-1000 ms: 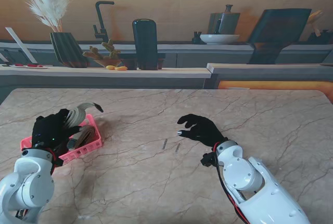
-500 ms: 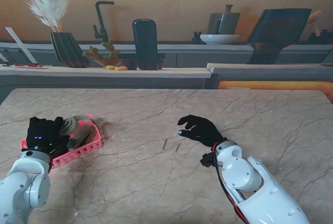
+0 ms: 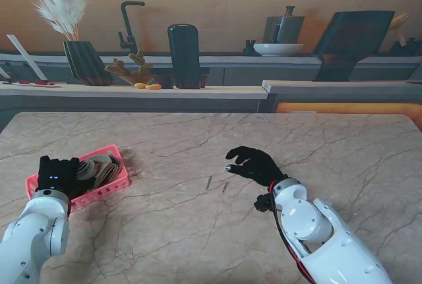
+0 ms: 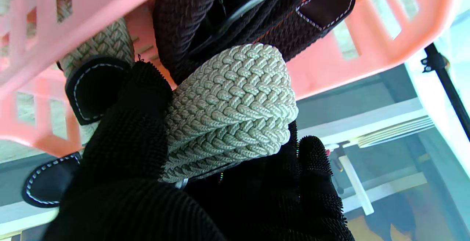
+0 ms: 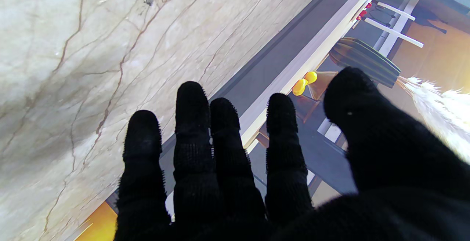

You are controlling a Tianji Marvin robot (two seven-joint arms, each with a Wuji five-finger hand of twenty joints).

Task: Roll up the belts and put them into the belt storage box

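Note:
The pink slatted belt storage box [image 3: 113, 182] sits at the left of the marble table. My left hand [image 3: 58, 173], in a black glove, rests over its nearer end, shut on a rolled beige woven belt [image 4: 227, 105] that lies inside the box [image 4: 330, 68]. A dark brown woven belt [image 4: 220, 10] with a leather tip lies coiled in the box beside it. From the stand, the beige roll [image 3: 99, 164] fills the box next to my hand. My right hand [image 3: 254, 164] hovers open over the table's middle, fingers [image 5: 194, 123] spread, holding nothing.
Two small dark marks [image 3: 216, 184] lie on the table just left of my right hand. Behind the table runs a counter with a vase of pampas grass [image 3: 82, 56], a black faucet, a dark cylinder [image 3: 183, 55] and a bowl.
My left hand has drawn nearer to me and lowered the beige belt, whose loose end stuck up a second ago, down into the pink box. The right hand has not moved.

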